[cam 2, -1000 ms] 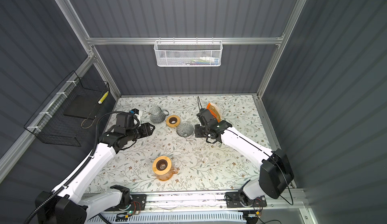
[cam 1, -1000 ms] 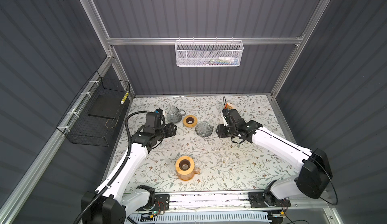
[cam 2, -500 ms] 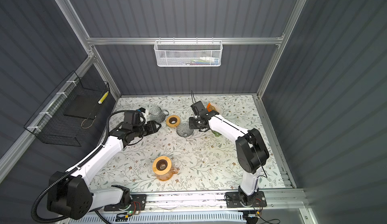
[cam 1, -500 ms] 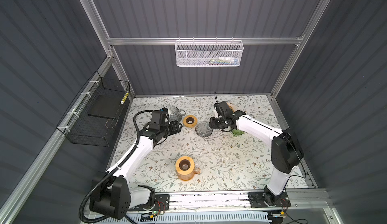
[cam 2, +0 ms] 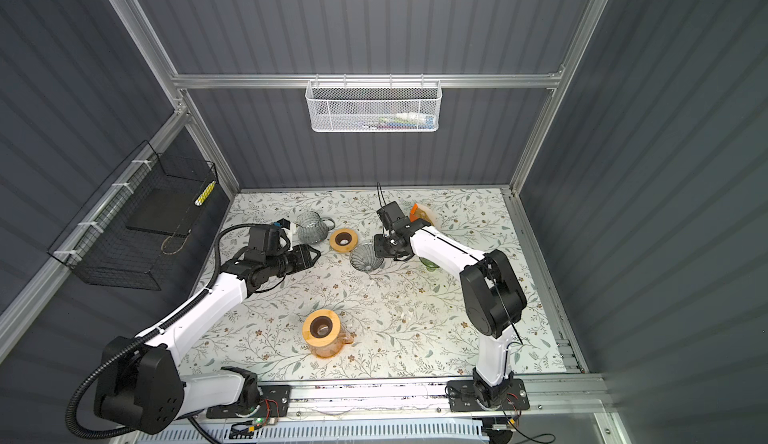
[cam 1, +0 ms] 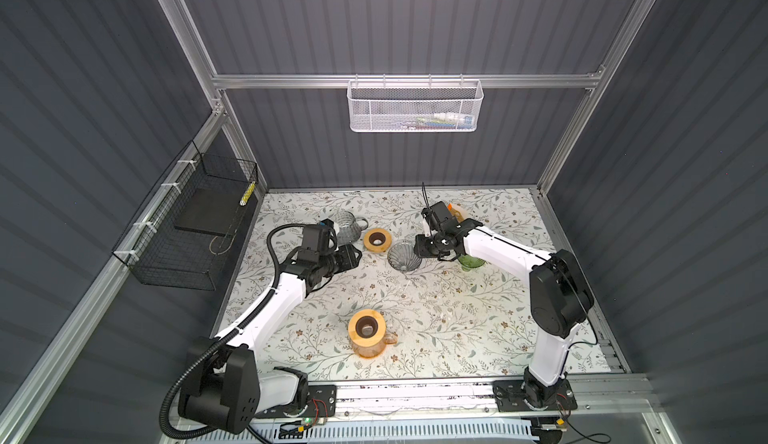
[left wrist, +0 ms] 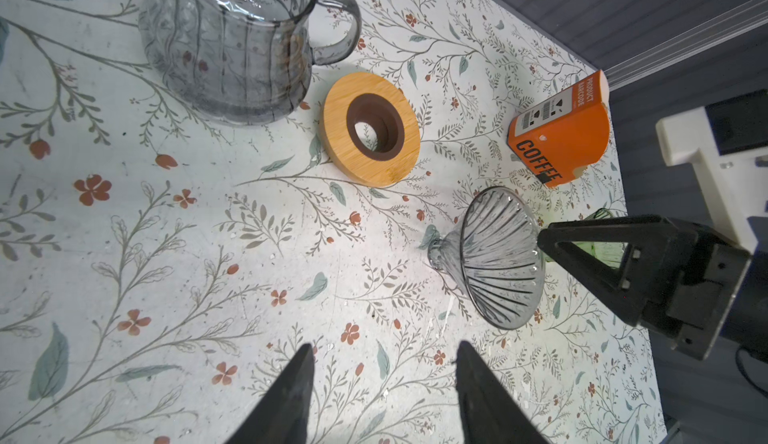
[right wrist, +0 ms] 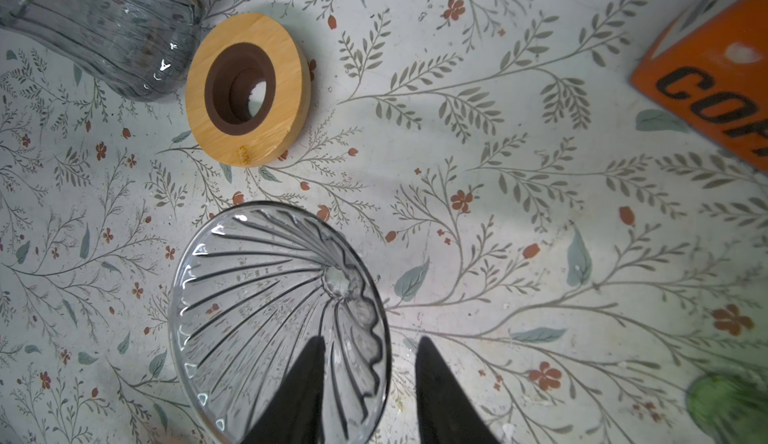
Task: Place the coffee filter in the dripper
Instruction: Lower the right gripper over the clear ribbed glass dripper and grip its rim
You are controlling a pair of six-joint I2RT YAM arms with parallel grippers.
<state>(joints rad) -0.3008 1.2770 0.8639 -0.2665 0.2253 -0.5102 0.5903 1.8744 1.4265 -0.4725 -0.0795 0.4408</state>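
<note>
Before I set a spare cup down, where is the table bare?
Bare: the middle, between the dripper and the amber jug; and front right, between that jug and the right arm. Crowded: the back, around grey carafe, wooden ring and orange box.

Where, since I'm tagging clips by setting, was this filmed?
Probably a robot lab cell, not a kitchen: aluminium frame, left arm and right arm on a front rail, glass dripper on a floral tabletop.

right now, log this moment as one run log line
right gripper: open, straddling rim of empty dripper lying on its side | left gripper: open, empty | coffee filter box: not held
</note>
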